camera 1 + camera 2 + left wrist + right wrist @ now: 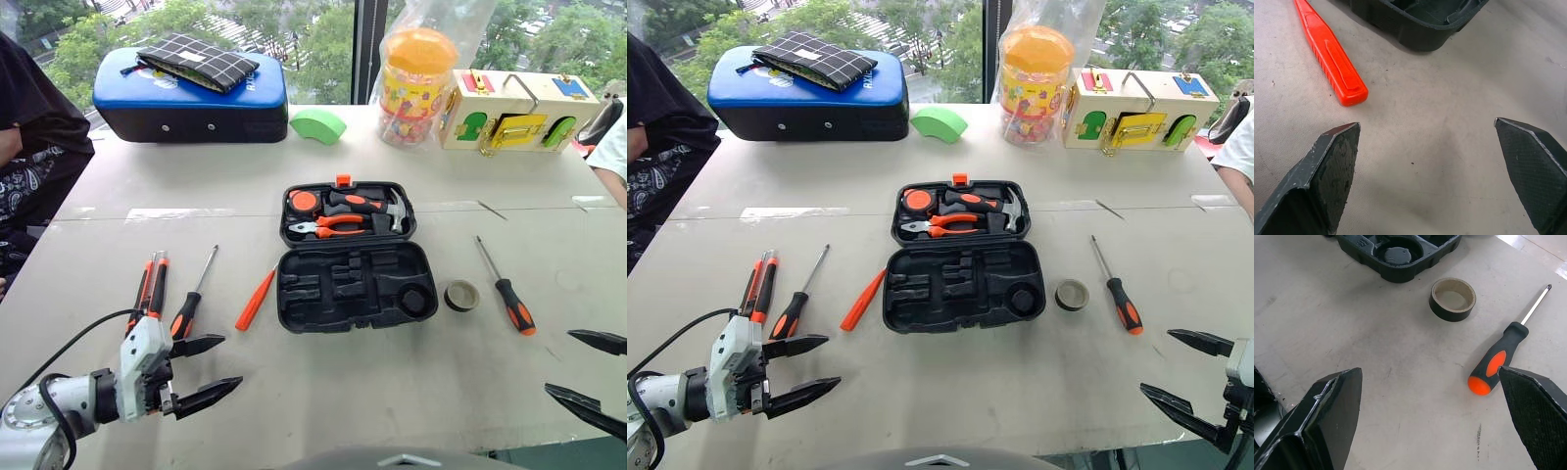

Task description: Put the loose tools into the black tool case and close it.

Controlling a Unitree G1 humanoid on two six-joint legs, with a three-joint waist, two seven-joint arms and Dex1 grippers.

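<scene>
Tabletop [118,245] bears open, partly filled black tool case [348,257].

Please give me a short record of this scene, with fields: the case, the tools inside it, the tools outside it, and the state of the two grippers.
case: black tool case, open flat at the table's middle
inside: hammer, pliers, in the far half
near half: recesses empty
left of case: slim orange tool, screwdriver, two-handled tool
right of case: tape roll, second screwdriver
left gripper: open, holds nothing
right gripper: open, holds nothing
</scene>
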